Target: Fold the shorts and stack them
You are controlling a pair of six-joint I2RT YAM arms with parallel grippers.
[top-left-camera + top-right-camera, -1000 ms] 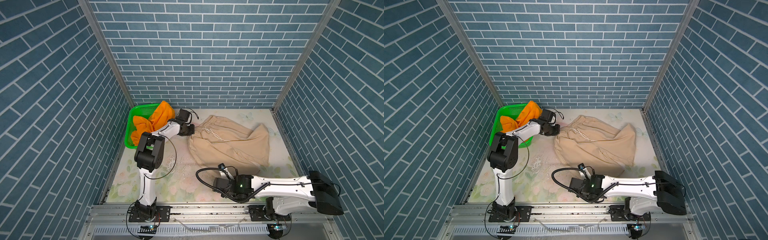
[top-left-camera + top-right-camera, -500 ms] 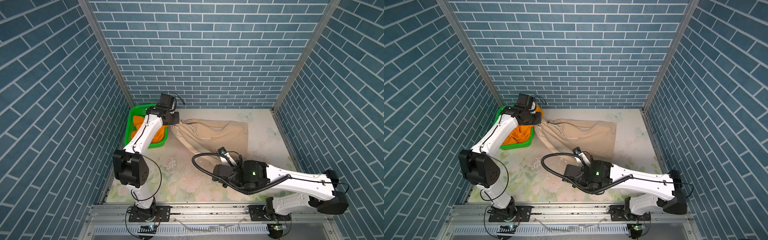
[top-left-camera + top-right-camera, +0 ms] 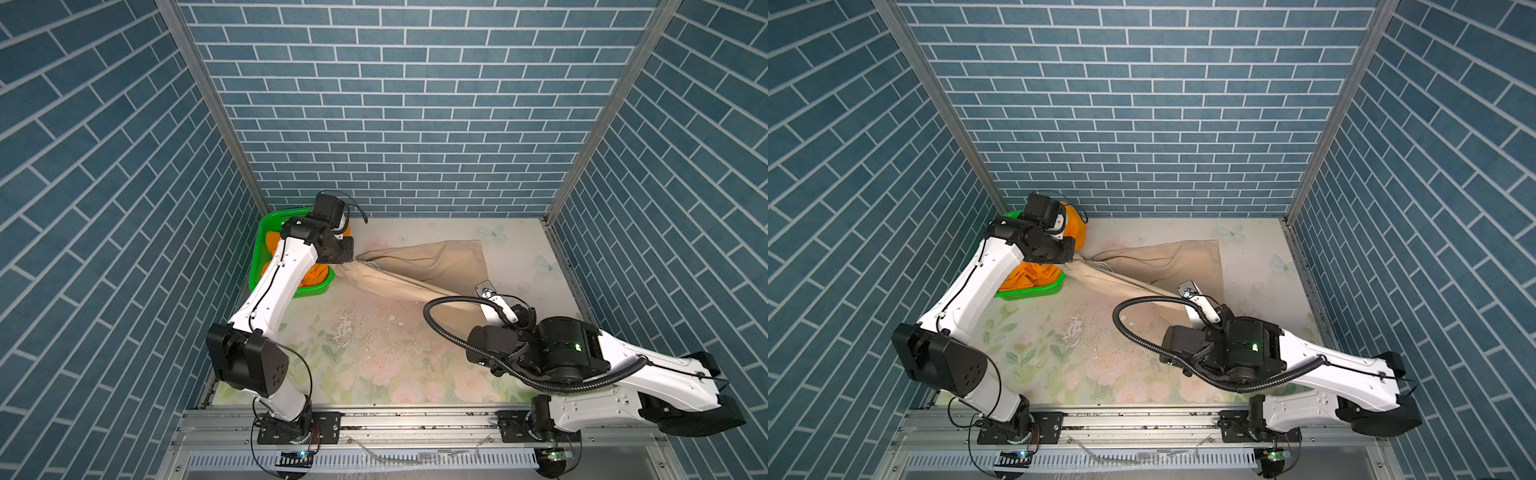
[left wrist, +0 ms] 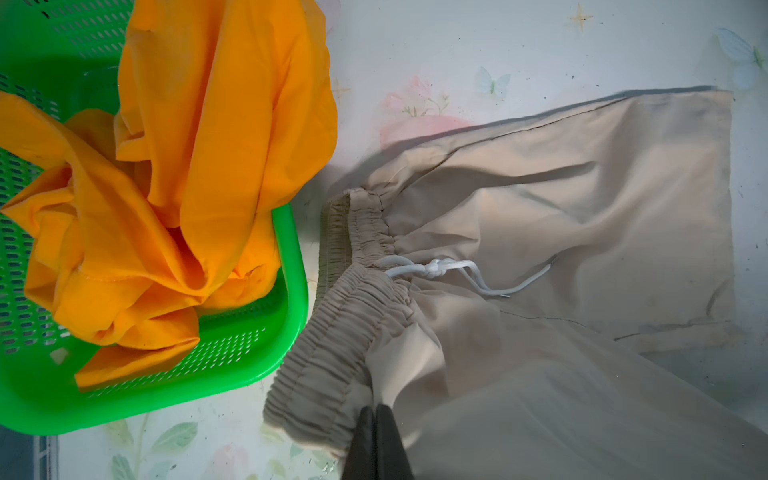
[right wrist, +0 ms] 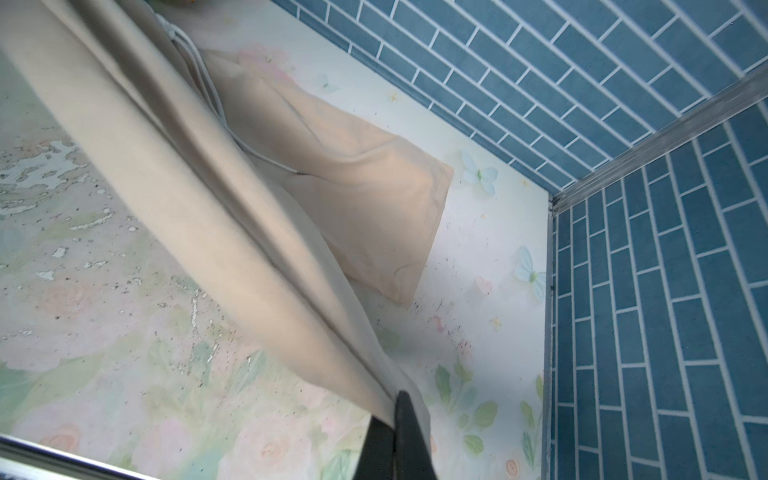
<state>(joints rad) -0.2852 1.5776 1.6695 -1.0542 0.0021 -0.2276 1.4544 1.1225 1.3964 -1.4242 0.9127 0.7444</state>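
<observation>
Tension stretches the beige shorts (image 3: 436, 262) across mid-frame. Its waistband (image 4: 345, 316) is pinched by the left fingers (image 4: 362, 446), its far end by the right fingers (image 5: 409, 436). The green basket (image 4: 293, 266) holds the orange shorts (image 4: 187, 145).

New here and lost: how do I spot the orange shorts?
In the far left corner of the table sits a green basket. The orange shorts lie crumpled inside, spilling over its rim. Unlike the beige shorts alongside, they are bunched, not stretched out.

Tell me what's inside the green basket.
The orange shorts lie crumpled inside the green basket, one part draped over its rim. They cover much of the floor, so anything beneath them is hidden.
</observation>
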